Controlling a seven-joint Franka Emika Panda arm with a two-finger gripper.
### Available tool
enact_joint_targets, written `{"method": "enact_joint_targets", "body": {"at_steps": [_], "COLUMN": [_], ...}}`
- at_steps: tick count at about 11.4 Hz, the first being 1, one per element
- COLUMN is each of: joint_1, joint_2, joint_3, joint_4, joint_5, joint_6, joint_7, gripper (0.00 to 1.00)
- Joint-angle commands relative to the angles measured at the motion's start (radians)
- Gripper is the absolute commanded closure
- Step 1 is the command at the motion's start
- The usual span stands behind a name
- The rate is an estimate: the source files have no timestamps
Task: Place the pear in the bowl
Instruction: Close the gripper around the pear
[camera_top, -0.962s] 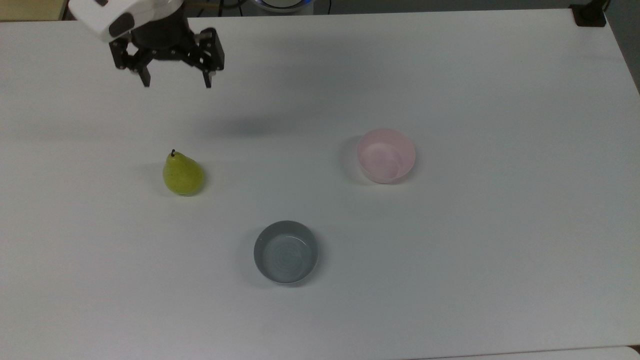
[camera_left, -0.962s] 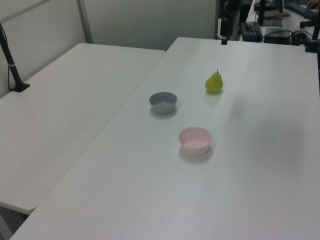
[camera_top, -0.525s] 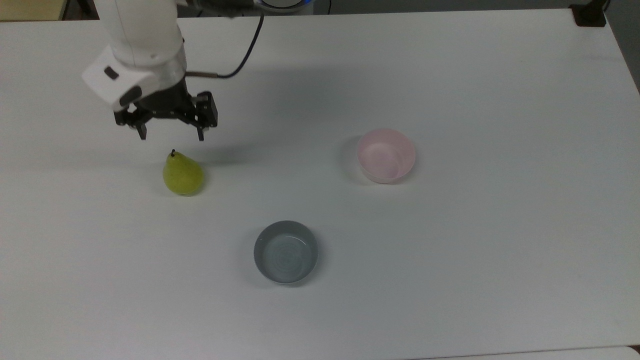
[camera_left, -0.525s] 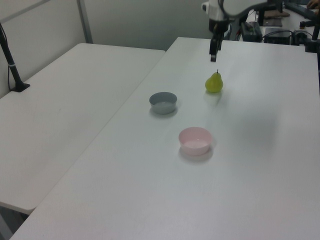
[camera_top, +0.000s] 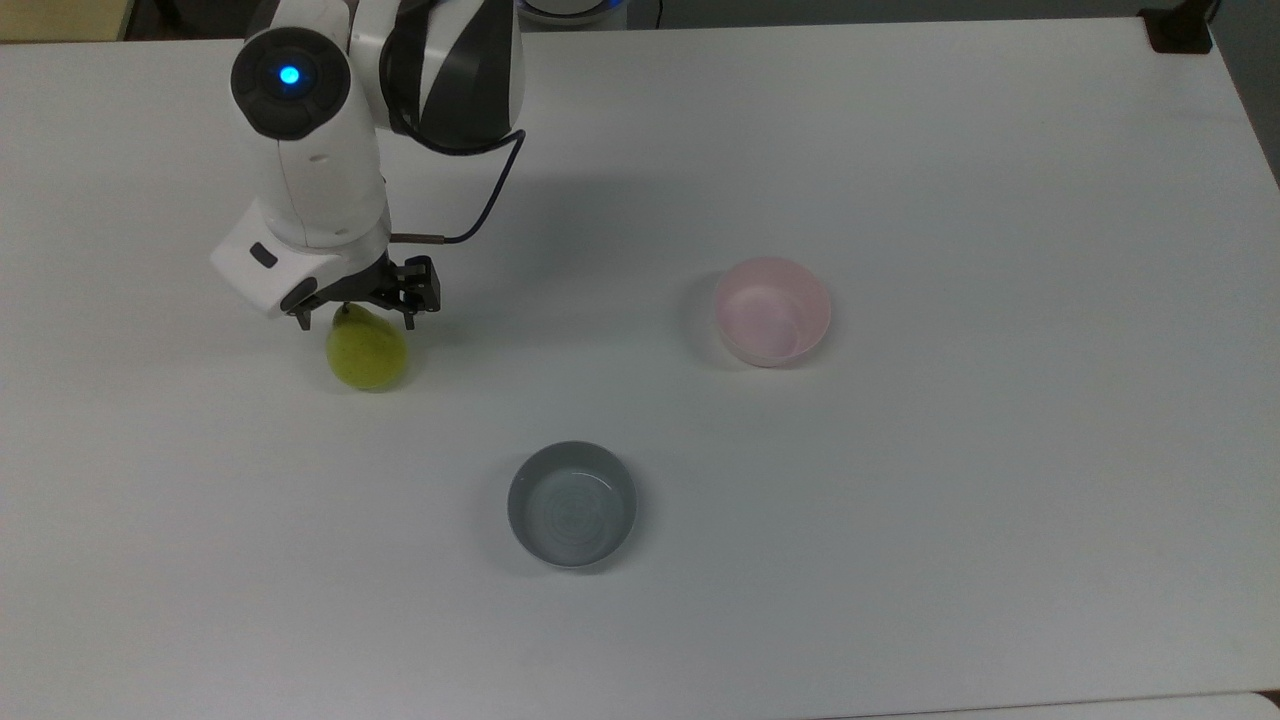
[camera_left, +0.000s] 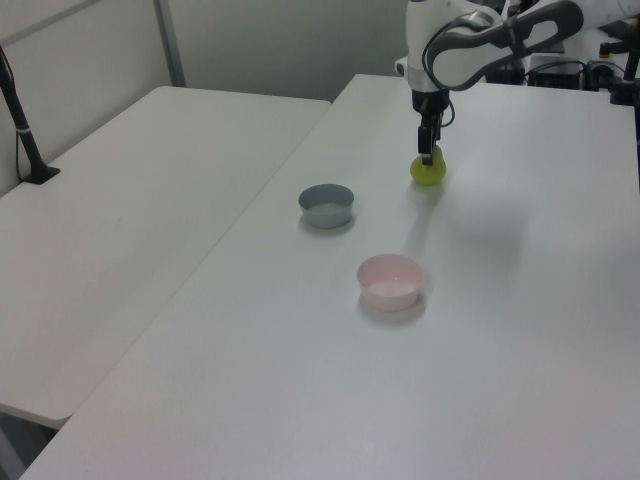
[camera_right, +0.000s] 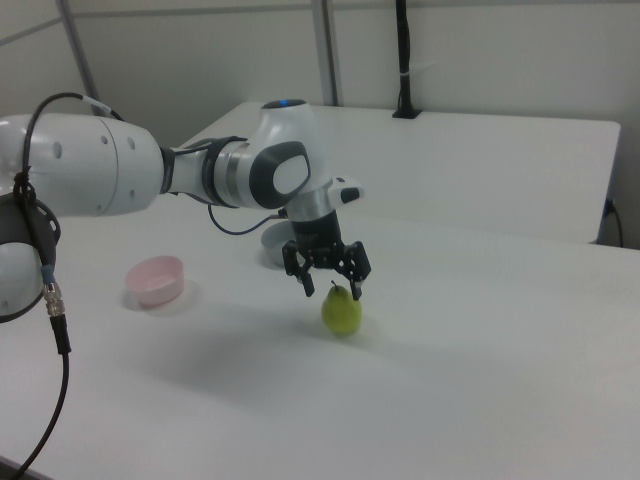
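The yellow-green pear (camera_top: 366, 354) (camera_left: 428, 173) (camera_right: 341, 314) stands upright on the white table (camera_top: 900, 500) at the top view's left. My gripper (camera_top: 355, 322) (camera_right: 332, 291) hangs just above its top, open, one finger on each side of the stem and neither touching the fruit. The pale pink bowl (camera_top: 772, 310) (camera_left: 391, 280) (camera_right: 155, 279) sits empty at the top view's right of centre, well away from the pear.
An empty grey bowl (camera_top: 572, 505) (camera_left: 327, 205) stands toward the table's front in the top view, between pear and pink bowl. A second white table (camera_left: 120, 230) adjoins on the left view's left. The arm (camera_top: 330, 150) reaches over the table's back left in the top view.
The arm has come down and forward from the table's back edge. The gripper, earlier well behind the pear, now straddles its stem. Pear and bowls have not moved.
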Motion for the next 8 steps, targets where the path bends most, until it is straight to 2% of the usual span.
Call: {"method": "enact_joint_targets", "body": {"at_steps": [1, 4, 7, 8], "joint_1": [-0.012, -0.013, -0.010, -0.010], "joint_2": [-0.008, 0.009, 0.024, 0.024], "joint_3": [-0.001, -0.001, 0.002, 0.002], "joint_4": [-0.042, -0.047, -0.047, -0.047], "joint_5": [-0.006, 0.011, 0.009, 0.007], "joint_6": [0.026, 0.096, 0.112, 0.112], "joint_7": [0.202, 0.286, 0.287, 0.285], "gripper": [0.00, 0.00, 0.00, 0.05]}}
